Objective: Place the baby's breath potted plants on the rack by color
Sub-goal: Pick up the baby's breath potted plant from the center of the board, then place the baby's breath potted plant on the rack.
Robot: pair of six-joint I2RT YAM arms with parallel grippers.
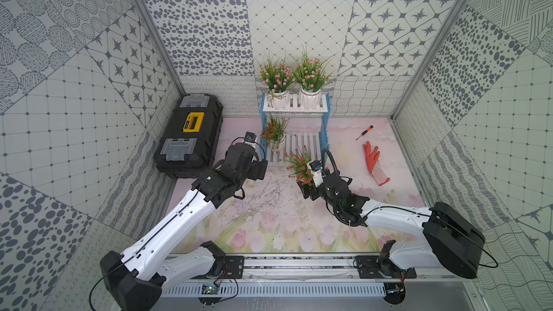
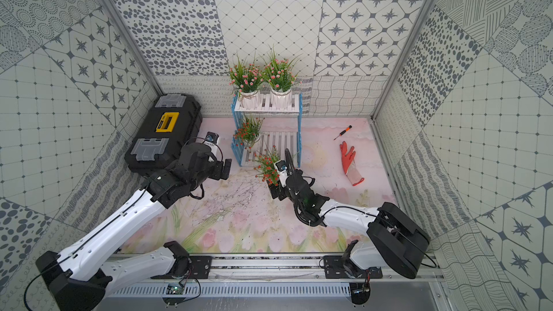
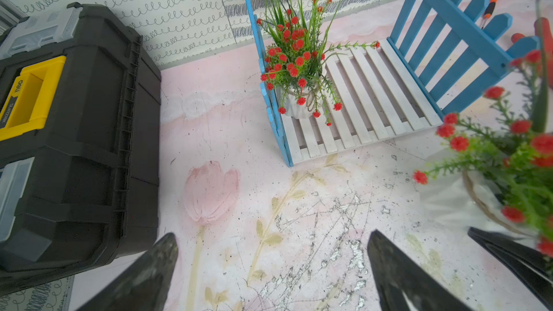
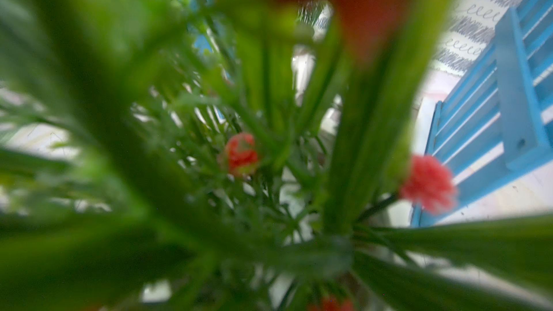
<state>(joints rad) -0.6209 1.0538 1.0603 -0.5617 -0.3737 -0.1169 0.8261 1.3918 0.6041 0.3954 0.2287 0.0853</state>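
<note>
Grey-and-white patterned walls [image 1: 197,34] close three sides around a tabletop [image 1: 269,222] printed with pale pink tulips. Read the top views as a clock with 12 at the back wall. A metal rail [image 1: 299,266] runs along the 6 o'clock edge.

Just past the middle, a little toward 3 o'clock, the right tool [image 1: 307,190] is closed on the white pot of the held red plant [image 1: 300,164]. Leaves hide most of that pot from above. The left wrist view shows one black finger [image 3: 508,251] lying along the pot's side. I cannot tell whether the pot clears the tabletop. This plant sits just in front of the near 3 o'clock corner of the rack [image 1: 303,145], outside it. The right wrist view is filled with its blurred green blades and red blooms.

Toward 9 o'clock from there, the left tool [image 3: 272,234] stands wide open and grips nothing. It is over bare tabletop between the black toolbox [image 1: 190,136] at 10 o'clock and the rack at 12 o'clock. An orange glove [image 1: 374,160] lies at 2 o'clock, and a screwdriver [image 1: 364,132] lies just beyond it.

On the rack's lower shelf the shelved red plant [image 1: 273,131] stands upright at the 9 o'clock end, against the blue side frame. On the upper shelf, against the back wall, a pink plant [image 1: 276,77] and a second pink plant [image 1: 311,74] stand side by side with their leaves touching.
</note>
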